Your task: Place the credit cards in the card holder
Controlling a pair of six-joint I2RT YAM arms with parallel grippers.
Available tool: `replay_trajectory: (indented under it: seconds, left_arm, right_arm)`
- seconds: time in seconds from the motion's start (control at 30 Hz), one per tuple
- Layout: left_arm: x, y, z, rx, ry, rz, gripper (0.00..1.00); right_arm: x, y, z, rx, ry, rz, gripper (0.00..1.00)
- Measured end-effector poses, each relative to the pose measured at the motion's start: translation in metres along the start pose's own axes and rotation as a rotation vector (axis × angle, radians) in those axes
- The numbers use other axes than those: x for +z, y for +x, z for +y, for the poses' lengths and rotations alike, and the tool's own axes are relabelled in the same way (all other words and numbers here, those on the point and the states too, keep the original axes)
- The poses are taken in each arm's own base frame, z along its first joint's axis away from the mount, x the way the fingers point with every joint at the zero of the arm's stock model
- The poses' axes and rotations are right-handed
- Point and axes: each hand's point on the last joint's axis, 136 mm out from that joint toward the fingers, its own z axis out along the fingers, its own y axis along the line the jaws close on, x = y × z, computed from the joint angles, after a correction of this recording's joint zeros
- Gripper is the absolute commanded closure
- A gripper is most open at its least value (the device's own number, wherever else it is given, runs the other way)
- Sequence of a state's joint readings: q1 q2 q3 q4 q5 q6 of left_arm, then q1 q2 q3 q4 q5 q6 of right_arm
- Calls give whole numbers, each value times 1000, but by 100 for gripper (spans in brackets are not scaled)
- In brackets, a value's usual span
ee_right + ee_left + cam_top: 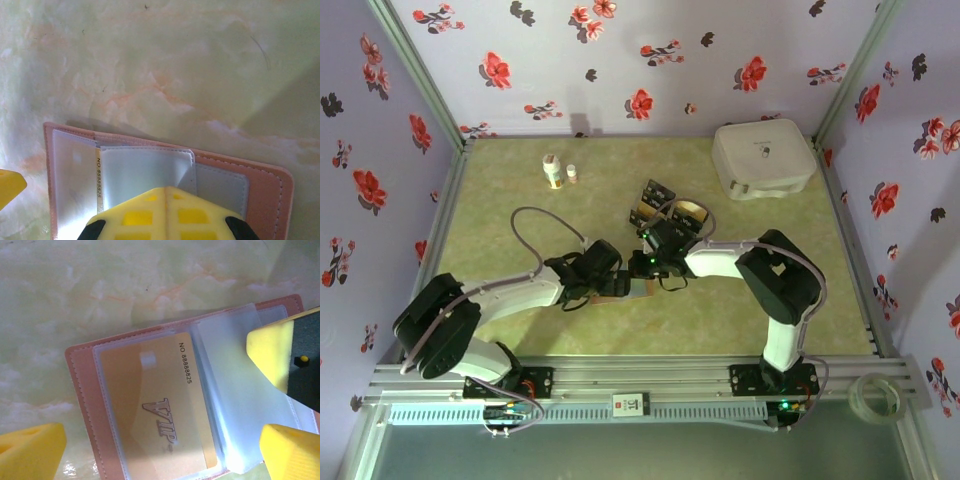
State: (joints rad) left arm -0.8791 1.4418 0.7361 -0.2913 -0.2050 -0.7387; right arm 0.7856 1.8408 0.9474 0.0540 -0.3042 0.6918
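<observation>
Yellow fingers [30, 450] of the left gripper [160, 460] sit at the bottom corners of the left wrist view. They are spread wide to either side of the open card holder [82, 390], and the frame cuts both off. A gold credit card [155, 410] marked VIP lies inside a clear sleeve [235, 405], and the right gripper [270, 352] is over the empty sleeve beside it.

From the right wrist, that claw is pressed together. Its tips are hidden, so whether it pinches the sleeve is unclear.

From above, both arms largely cover the holder mid-table [520, 210], and loose cards [655, 195] lie just beyond.
</observation>
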Motion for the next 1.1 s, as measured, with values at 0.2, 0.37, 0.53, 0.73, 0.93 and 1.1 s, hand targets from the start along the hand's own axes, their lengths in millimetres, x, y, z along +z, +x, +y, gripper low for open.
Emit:
replay_trajectory:
  seconds: [0.2, 0.37, 0.53, 0.73, 0.93, 1.1]
  left_arm:
    - [8, 8, 1, -2, 2, 3, 0]
    - [16, 19, 5, 10, -16, 22, 0]
    - [17, 18, 6, 12, -22, 11, 0]
    - [17, 18, 7, 11, -28, 2, 0]
    - [18, 18, 8, 8, -31, -4, 0]
    - [18, 18, 8, 8, -31, -5, 0]
  right_arm:
    - [0, 0, 0, 0, -1, -1, 100]
    - [0, 0, 1, -1, -2, -1, 100]
    - [0, 0, 1, -1, -2, -1, 93]
    - [-11, -4, 6, -4, -5, -19, 67]
    - [-32, -14, 11, -8, -21, -69, 64]
    - [-30, -8, 6, -2, -10, -57, 63]
